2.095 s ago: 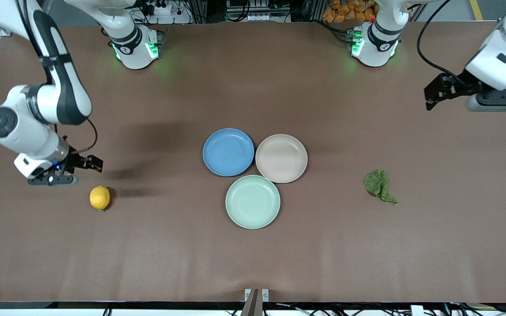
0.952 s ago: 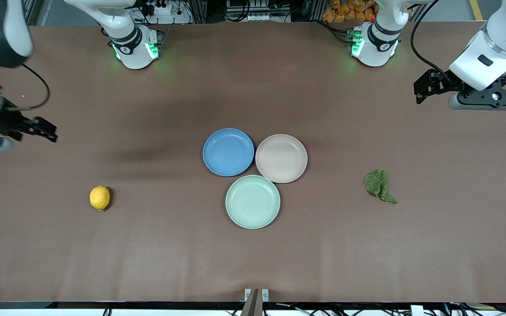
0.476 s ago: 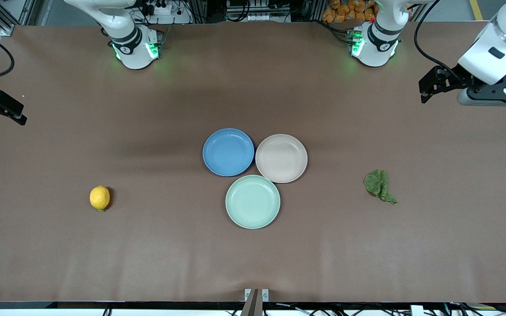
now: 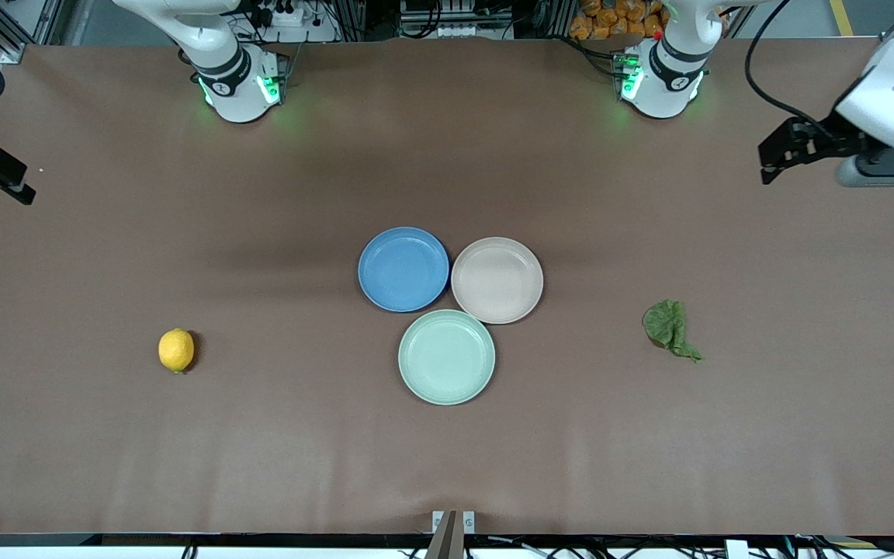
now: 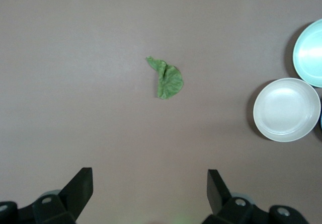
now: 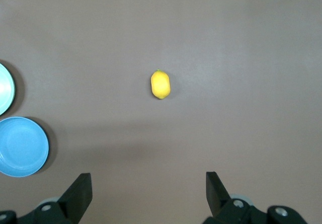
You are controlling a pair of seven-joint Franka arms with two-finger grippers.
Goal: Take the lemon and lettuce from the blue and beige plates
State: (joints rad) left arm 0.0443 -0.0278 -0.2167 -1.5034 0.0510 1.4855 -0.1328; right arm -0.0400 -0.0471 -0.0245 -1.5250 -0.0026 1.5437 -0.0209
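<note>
A: Two items are shown lying on the bare table (image 4: 447, 473), neither on a plate. The lemon (image 4: 176, 350) rests toward the right arm's end, well apart from the blue plate (image 4: 403, 269); the lettuce (image 4: 670, 328) rests toward the left arm's end, well apart from the beige plate (image 4: 497, 280). A green plate (image 4: 447, 357), also empty, sits nearer the front camera, touching or almost touching both.

B: How might each be expected to handle?

A: The lemon is judged firm, smooth and apt to roll; it would best be taken across its narrow middle. The lettuce is judged light, limp and easily torn; its crumpled broad part offers more to pinch than the thin tail.

B: And the jaws?

A: The right gripper (image 6: 148, 196) is held high over the table's edge at its own end, jaws spread wide, nothing between them. The left gripper (image 5: 150, 191) is likewise raised over its own end, jaws fully apart and empty. Neither is touching anything.
</note>
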